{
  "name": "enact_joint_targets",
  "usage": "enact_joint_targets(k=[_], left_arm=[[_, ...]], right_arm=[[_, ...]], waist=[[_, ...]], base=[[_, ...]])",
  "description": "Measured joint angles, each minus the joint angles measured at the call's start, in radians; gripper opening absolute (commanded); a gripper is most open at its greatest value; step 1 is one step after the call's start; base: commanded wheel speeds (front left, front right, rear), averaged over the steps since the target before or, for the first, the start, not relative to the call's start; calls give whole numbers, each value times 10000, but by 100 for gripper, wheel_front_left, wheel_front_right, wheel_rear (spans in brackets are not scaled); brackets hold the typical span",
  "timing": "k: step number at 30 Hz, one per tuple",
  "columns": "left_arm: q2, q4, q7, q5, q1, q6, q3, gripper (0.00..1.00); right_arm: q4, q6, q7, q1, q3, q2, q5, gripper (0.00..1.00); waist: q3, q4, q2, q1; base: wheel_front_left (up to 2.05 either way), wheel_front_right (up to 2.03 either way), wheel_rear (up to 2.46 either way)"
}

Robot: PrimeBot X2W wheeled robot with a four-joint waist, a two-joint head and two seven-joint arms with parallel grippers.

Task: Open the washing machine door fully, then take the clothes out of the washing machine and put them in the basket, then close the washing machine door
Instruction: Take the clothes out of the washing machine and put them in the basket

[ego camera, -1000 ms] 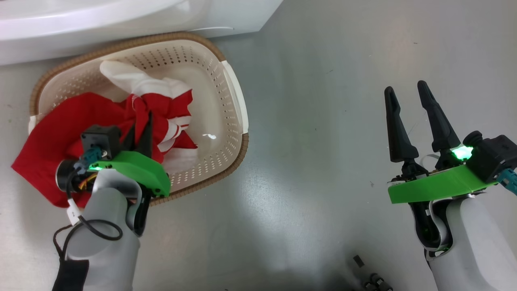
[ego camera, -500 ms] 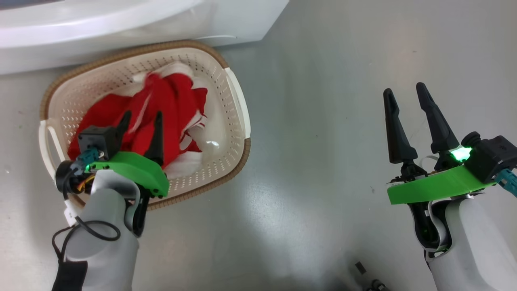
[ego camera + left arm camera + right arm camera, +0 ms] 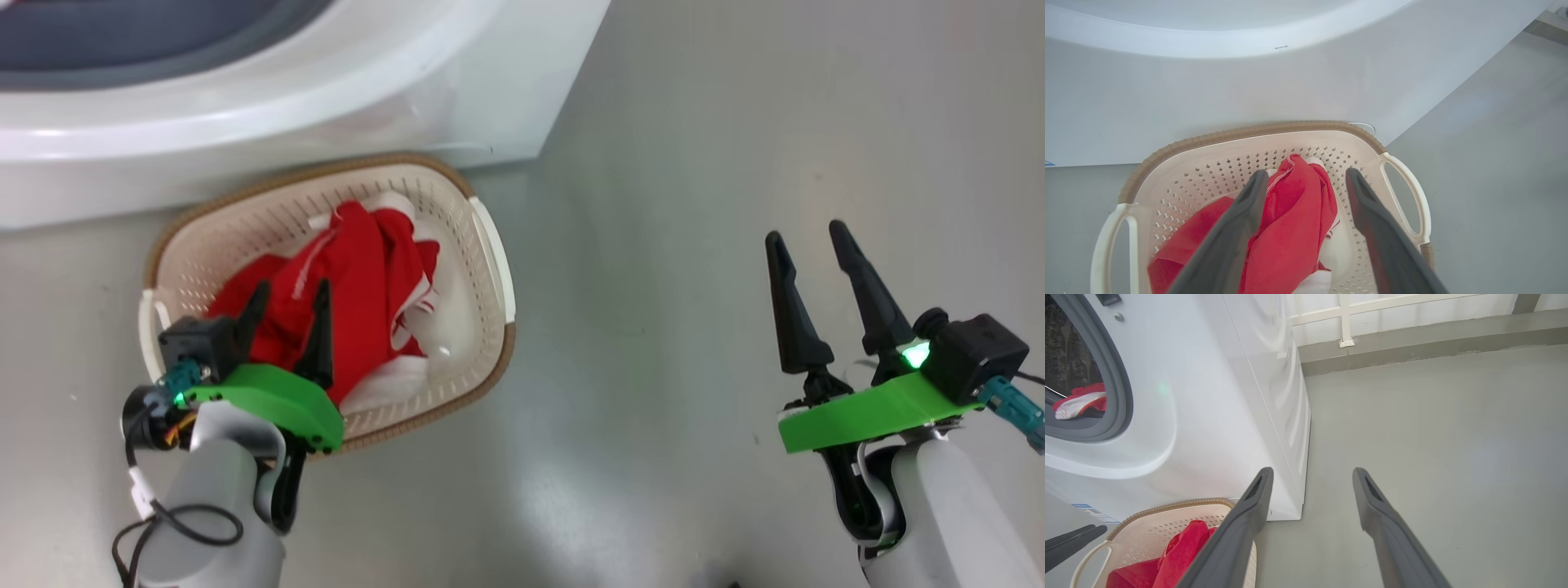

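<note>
Red and white, one garment [image 3: 359, 286] lay heaped in the cream basket [image 3: 492, 253], which stood on the floor [image 3: 653, 163] just beside the washing machine [image 3: 326, 122], at its six o'clock. We saw our left gripper [image 3: 292, 286] released above it, holding nothing. Our right gripper [image 3: 804, 231] gaped empty at three o'clock. A second garment [image 3: 1079, 401] lay in the drum [image 3: 1065, 367].

Bright, even light; soft floor [image 3: 694, 204] glare.

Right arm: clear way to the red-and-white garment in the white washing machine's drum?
Probably yes: the red-and-white garment lies just inside the grey rubber ring, nothing across the opening. The right gripper is open and empty, beside the white washing machine.
</note>
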Motion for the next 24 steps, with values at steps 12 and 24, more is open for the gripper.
enact_joint_targets(k=[12,24], left_arm=[[0,-1154,2,0,1276,0,123,100],[6,-2558,0,25,2617,0,441,100]], right_arm=[[259,0,0,775,-54,0,-199,100],[430,0,2,1755,-309,6,-284,100]], waist=[[-1501,242,0,0],[-2924,558,0,0]], base=[[0,0,0],[0,0,0]])
